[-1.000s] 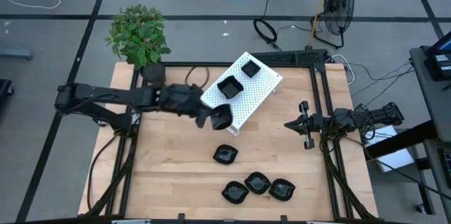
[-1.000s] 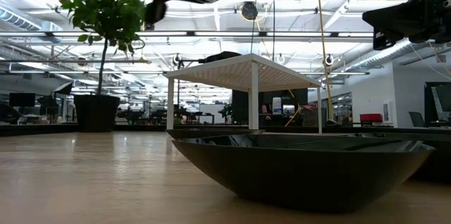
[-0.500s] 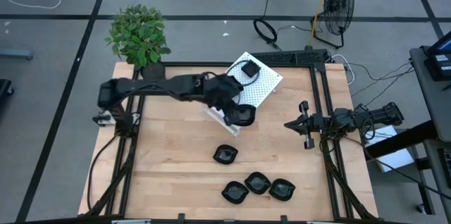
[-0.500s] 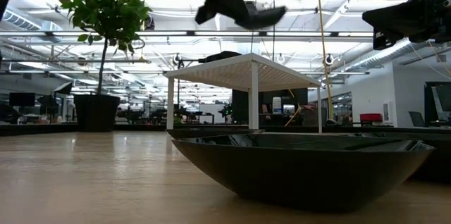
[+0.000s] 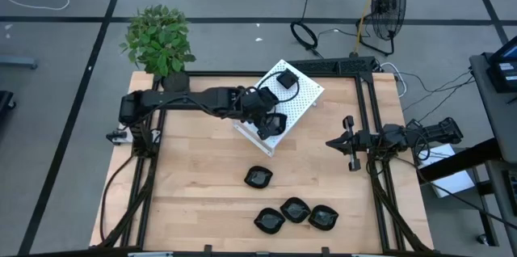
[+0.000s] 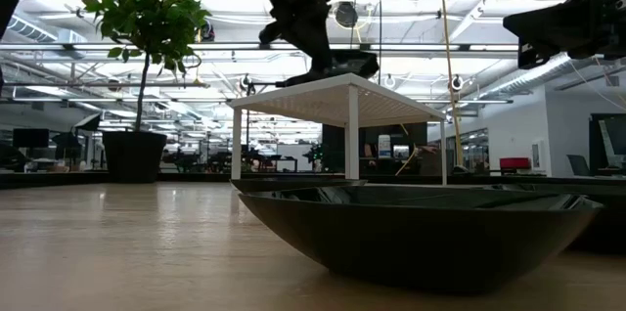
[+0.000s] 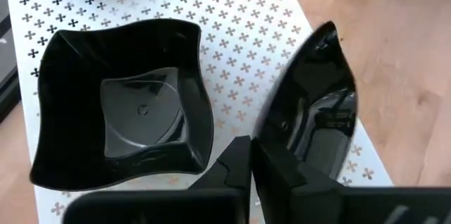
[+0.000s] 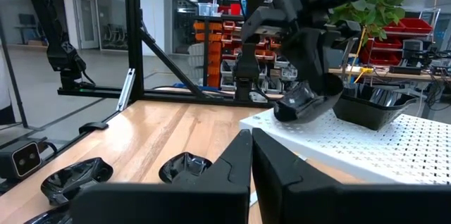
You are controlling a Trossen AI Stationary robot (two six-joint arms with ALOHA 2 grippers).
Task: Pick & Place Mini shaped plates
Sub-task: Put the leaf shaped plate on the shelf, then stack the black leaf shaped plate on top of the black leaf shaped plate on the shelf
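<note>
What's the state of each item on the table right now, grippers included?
Left gripper: shut on a tilted plate over the white perforated box.
Wavy plate: upright on the box.
Small square plate: on the box's far end.
Four plates: loose on the table.
Right gripper: shut, empty, at the right edge.

A: Bare wood across the left half of the table (image 5: 194, 184), easy passage there

B: The white perforated box (image 5: 300, 99) blocks the far middle, four black plates (image 5: 296, 209) crowd the near edge, potted plant (image 5: 159, 43) guards the corner
</note>
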